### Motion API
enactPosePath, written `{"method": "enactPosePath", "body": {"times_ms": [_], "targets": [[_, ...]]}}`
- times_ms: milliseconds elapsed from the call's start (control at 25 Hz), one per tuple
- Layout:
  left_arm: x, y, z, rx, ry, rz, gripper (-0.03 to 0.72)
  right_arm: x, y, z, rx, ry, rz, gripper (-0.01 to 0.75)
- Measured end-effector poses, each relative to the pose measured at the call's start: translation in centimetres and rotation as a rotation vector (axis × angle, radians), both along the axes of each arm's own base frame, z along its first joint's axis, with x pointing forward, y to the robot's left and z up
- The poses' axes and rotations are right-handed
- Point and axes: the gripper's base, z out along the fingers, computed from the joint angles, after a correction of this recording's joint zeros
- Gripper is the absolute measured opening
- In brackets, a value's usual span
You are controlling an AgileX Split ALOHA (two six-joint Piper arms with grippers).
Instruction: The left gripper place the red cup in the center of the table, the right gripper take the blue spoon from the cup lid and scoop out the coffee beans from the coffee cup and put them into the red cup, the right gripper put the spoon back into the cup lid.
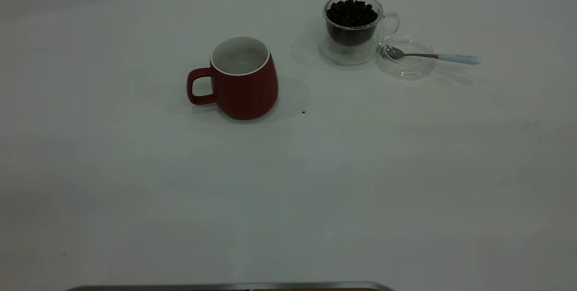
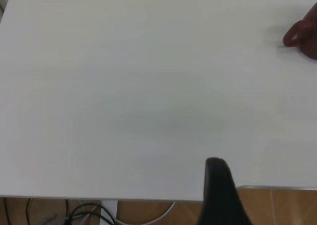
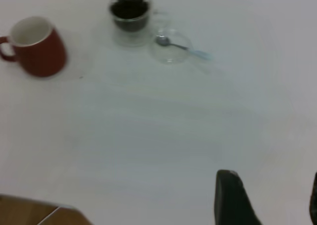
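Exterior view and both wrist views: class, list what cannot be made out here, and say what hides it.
- Both arms: outside the exterior view.
- Left gripper: left wrist view shows one dark finger; the rest is cut off.
- Right gripper: cut by the right wrist view's edge.
- Red cup: floor hidden by its wall.
- Coffee beans: too small to count.

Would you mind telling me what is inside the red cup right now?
The red cup shows only a bare white interior; no coffee beans are visible in it. They remain heaped in the coffee cup. The cup's very bottom is partly shadowed.
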Motion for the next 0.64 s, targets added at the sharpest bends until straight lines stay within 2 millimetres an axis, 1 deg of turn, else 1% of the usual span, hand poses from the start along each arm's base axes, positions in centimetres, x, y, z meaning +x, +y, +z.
{"method": "enactPosePath", "body": {"times_ms": [160, 640], "targets": [[0.0, 0.0, 0.0, 0.0, 0.0, 0.0, 0.537, 0.01, -0.23, -0.01, 0.004, 0.002, -0.033, 0.418], [0.0, 0.0, 0.0, 0.0, 0.0, 0.0, 0.537, 0.01, -0.26, -0.01, 0.006, 0.002, -0.037, 0.418]]}}
